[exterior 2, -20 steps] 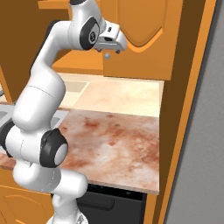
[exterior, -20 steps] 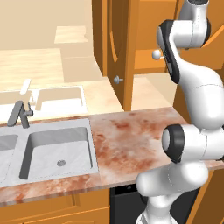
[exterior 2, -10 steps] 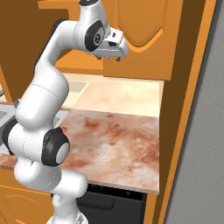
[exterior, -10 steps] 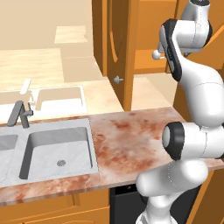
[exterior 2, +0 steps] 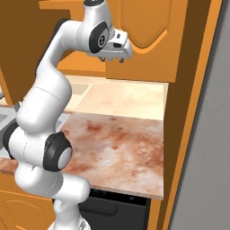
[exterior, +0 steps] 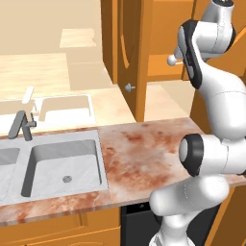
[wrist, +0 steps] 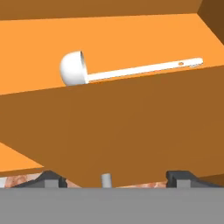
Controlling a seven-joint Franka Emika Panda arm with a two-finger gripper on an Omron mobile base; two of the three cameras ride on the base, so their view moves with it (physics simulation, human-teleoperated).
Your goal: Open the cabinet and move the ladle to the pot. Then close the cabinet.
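The cabinet [exterior: 129, 43] stands open, its left door swung out edge-on with a round silver knob [exterior: 128, 87]. In the hand view the ladle [wrist: 74, 68] lies on its side on the cabinet's orange shelf [wrist: 131, 39], bowl to the left, thin handle [wrist: 148, 68] running right. My gripper [wrist: 116, 177] points at the shelf's front from below the ladle, open, with the closed right door's knob between its tips. From the right base view the gripper [exterior 2: 113, 57] hangs high in front of the arched door panel [exterior 2: 148, 27]. The pot is out of view.
A marbled counter [exterior: 144, 149] lies under the arm, with a steel sink [exterior: 62, 163] and faucet [exterior: 21, 126] to its left. The ladle's white bowl [exterior: 171, 60] shows beside my upper arm. A tall orange wall panel [exterior 2: 197, 103] closes the right side.
The hand has shifted slightly to the right and closer to the cabinet opening. The doors and the counter are as before.
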